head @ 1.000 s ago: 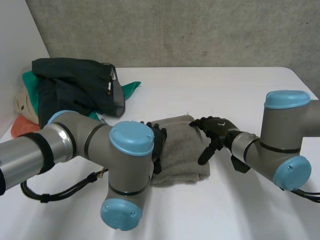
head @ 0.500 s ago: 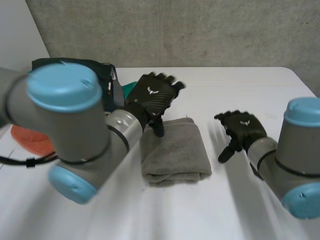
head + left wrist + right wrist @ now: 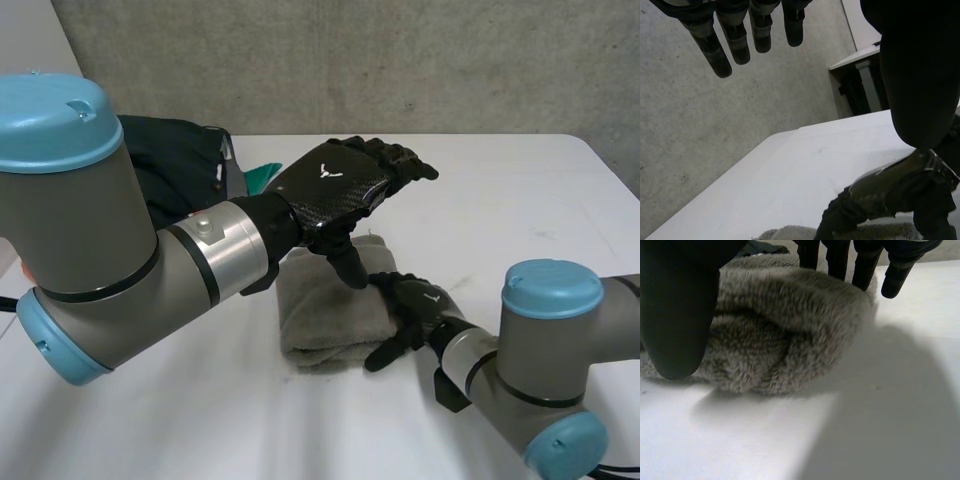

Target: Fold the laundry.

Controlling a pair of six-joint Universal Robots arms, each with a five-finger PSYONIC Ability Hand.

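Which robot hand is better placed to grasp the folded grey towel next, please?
Probably the right robot hand: it sits low at the right edge of the towel, with its fingers over the top and its thumb beside it. The left robot hand hangs open, raised above the towel.

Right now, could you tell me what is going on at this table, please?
A two-armed robot is folding laundry. A grey towel lies folded on the white table. The left robot hand hovers above the towel with its fingers straight, holding nothing. The right robot hand is low at the towel's right edge, its fingers stretched over the top of the fold and its thumb beside it. A heap of dark and green clothes waits at the table's far left.
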